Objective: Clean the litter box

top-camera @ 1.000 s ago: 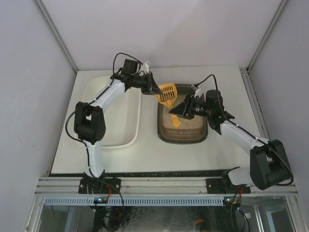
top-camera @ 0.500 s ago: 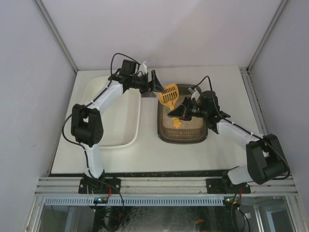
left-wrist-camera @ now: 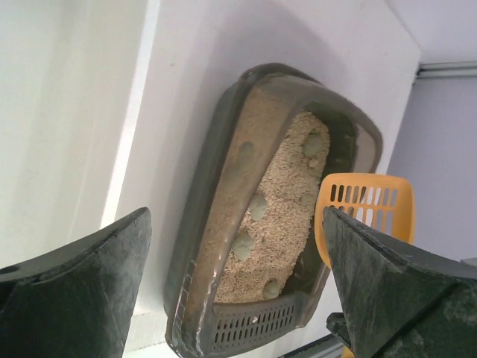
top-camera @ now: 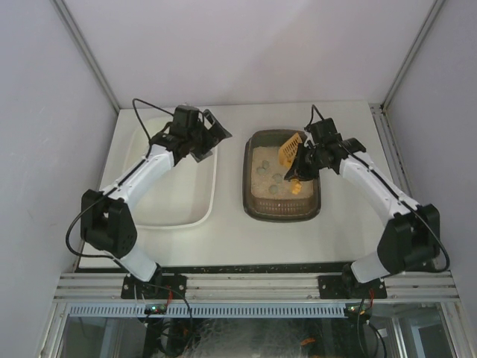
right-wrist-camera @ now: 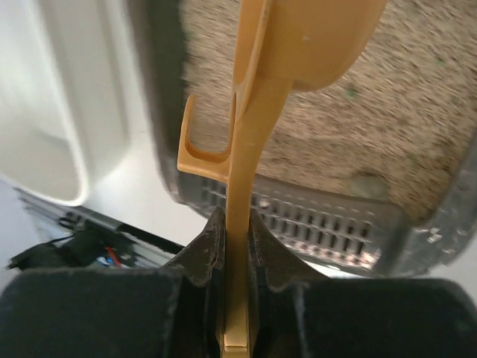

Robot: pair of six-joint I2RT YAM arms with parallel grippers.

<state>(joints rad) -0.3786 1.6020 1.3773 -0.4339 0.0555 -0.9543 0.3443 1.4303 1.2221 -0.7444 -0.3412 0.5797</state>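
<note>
The litter box is a dark tray of pale litter with several grey-green clumps on top. My right gripper hangs over its right side, shut on the handle of a yellow slotted scoop. In the right wrist view the handle is pinched between the right gripper's fingers, above the box's slotted end wall. My left gripper is open and empty over the white tub's far right corner. In its wrist view the left gripper frames the box rim and the scoop head.
A larger white rectangular tub stands left of the litter box, with a strip of bare table between them. Its edge shows in the right wrist view as the tub. The enclosure walls close in at the back and both sides.
The left gripper opened, let go of the scoop and drew back left over the tub. The right gripper shut on the handle and carried the scoop to the box's right side.
</note>
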